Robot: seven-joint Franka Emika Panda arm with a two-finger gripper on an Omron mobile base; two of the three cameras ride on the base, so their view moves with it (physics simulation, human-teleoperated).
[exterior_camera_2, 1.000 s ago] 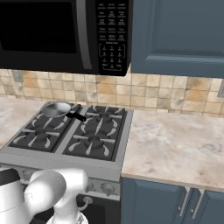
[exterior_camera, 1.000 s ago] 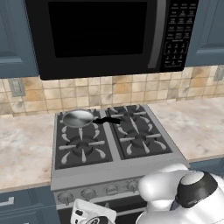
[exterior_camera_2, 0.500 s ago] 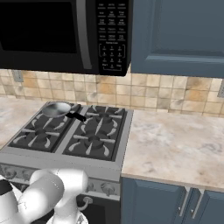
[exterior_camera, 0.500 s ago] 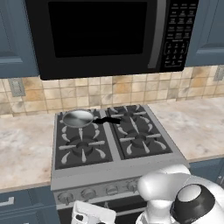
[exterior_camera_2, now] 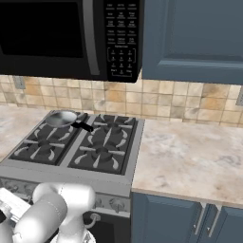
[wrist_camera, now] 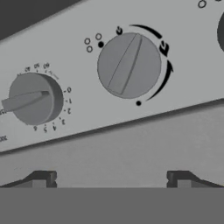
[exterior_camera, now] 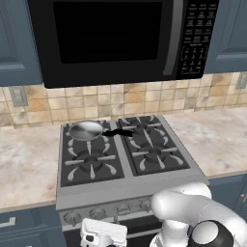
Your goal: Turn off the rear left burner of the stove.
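Two fingertips (wrist_camera: 43, 178) stand apart, empty, low before the stove (exterior_camera: 87, 190) panel; the ridged knob (wrist_camera: 129, 65) lies above and between them, ridge slanting; rear left burner (exterior_camera: 87, 131) carries a pan (exterior_camera: 86, 130).

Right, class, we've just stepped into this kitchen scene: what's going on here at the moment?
A white robot arm is reaching low in front of the stove, its pincer open and facing the knob panel without touching anything. A round grey knob sits straight ahead of it, with a numbered dial beside. On the cooktop, a small pan rests on the rear left burner. No knob is gripped yet.
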